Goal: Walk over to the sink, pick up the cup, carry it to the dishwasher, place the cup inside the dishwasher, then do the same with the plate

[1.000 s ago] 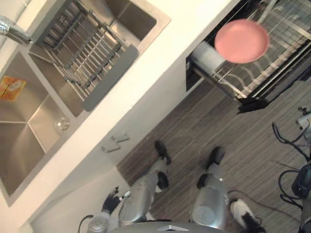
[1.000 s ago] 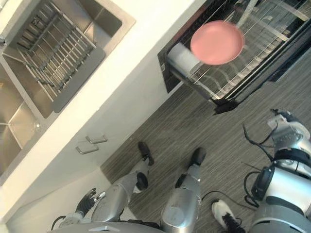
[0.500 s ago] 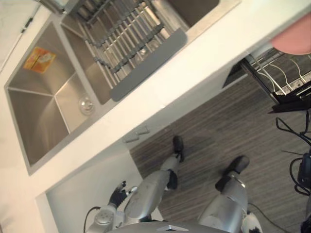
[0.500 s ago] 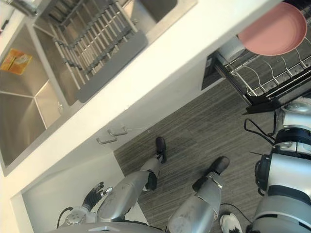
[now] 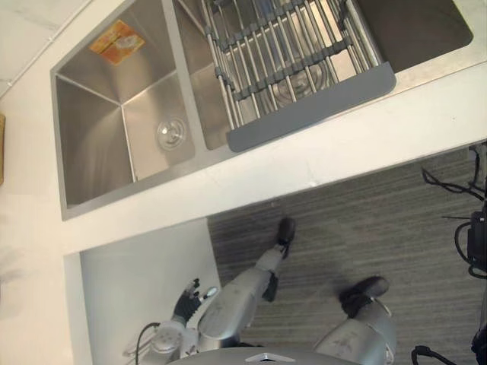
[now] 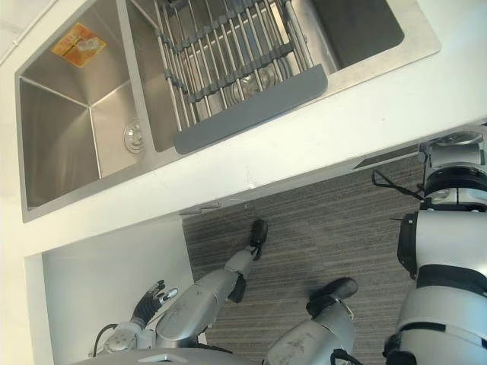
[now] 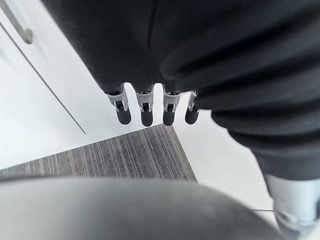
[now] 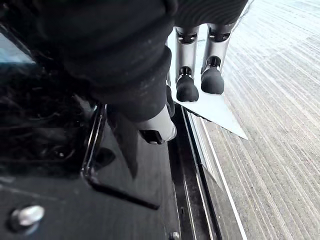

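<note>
The whole view has swung in the last sec, which is the camera turning, not the things moving. 1 s ago the head looked at the dishwasher's pulled-out rack at upper right, w/ a pink plate lying on it and a white cup-like cylinder just beside the plate. Half a sec ago the plate was sliding off the right edge. Now the head looks straight down on the double sink (image 5: 122, 99).

- Sink: the left basin holds a yellow-orange label (image 5: 116, 41) on its back wall and a drain (image 5: 170, 133). A wire drying rack (image 5: 289, 53) w/ a grey front lip spans the right basin. A round shape shows under the wires, too unclear to name. White counter (image 5: 342, 152) runs in front, w/ grey striped floor (image 5: 365, 228) below.
- Left hand (image 5: 187, 293): low by the cabinet front, fingers (image 7: 146, 107) straight and spread, nothing in them.
- Right hand (image 8: 187, 75): at the open dishwasher door's edge, thumb on the inner side and fingers over the outer side, carrying nothing.

For the task, judging by the earlier look, the cup and plate were last seen on the dishwasher rack, where the task wants them, and only the left hand is free. The dishwasher door is still open and has yet to be closed.
</note>
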